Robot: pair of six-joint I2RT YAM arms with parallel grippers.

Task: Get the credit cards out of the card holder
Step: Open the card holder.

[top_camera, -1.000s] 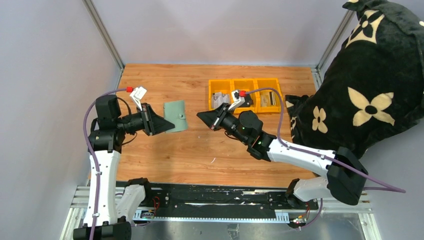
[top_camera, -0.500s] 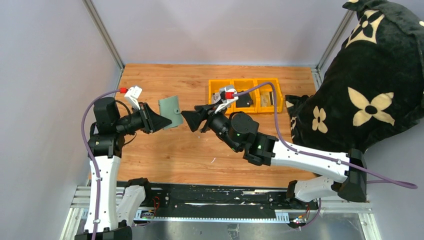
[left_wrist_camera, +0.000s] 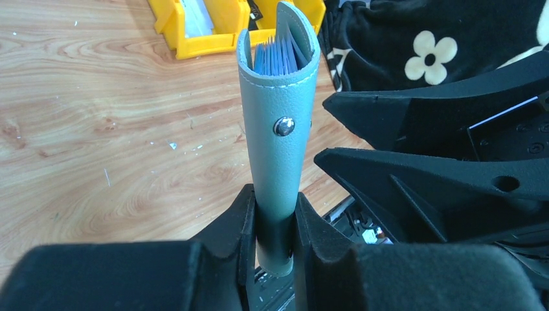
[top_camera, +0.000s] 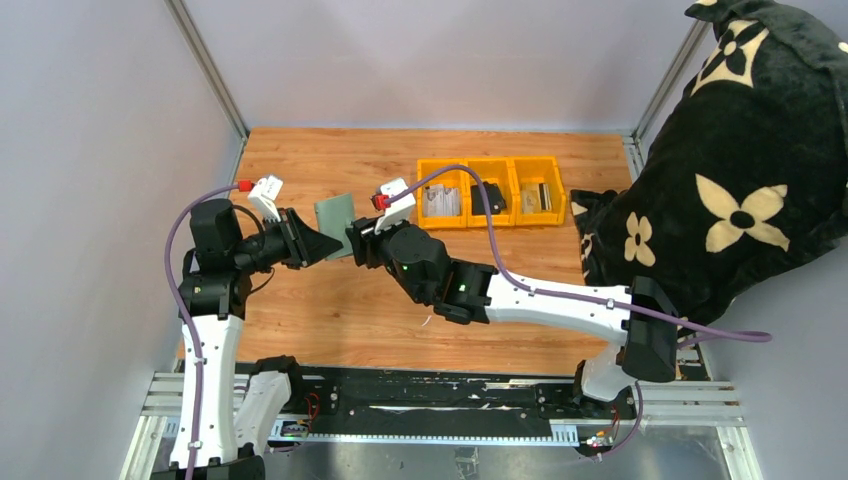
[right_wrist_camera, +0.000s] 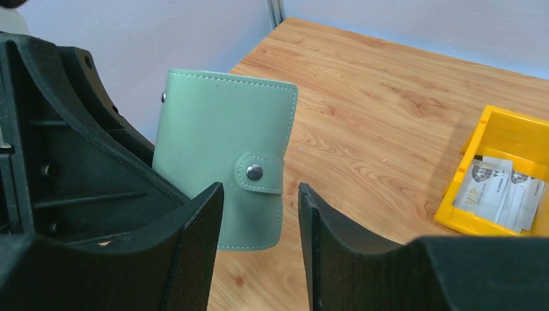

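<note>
The card holder (top_camera: 336, 213) is a pale green wallet, snapped closed and held upright off the table, with my left gripper (top_camera: 326, 246) shut on its lower edge. The left wrist view shows my left gripper (left_wrist_camera: 277, 241) clamping the card holder (left_wrist_camera: 278, 129), and thin blue edges of the credit cards (left_wrist_camera: 275, 57) peek from its open top end. My right gripper (top_camera: 357, 240) is open just right of the holder. In the right wrist view my right gripper (right_wrist_camera: 260, 194) frames the card holder (right_wrist_camera: 220, 123) without touching its strap side.
Three joined yellow bins (top_camera: 490, 165) stand at the back right; the left one holds silvery cards (right_wrist_camera: 497, 186), the middle one a black lump (top_camera: 496, 200). A black flowered plush (top_camera: 740, 180) fills the right side. Grey walls close in the wooden table (top_camera: 330, 310).
My right arm swung left from the yellow bins to the card holder and its jaws went from shut to open. The left gripper tilted the holder slightly.
</note>
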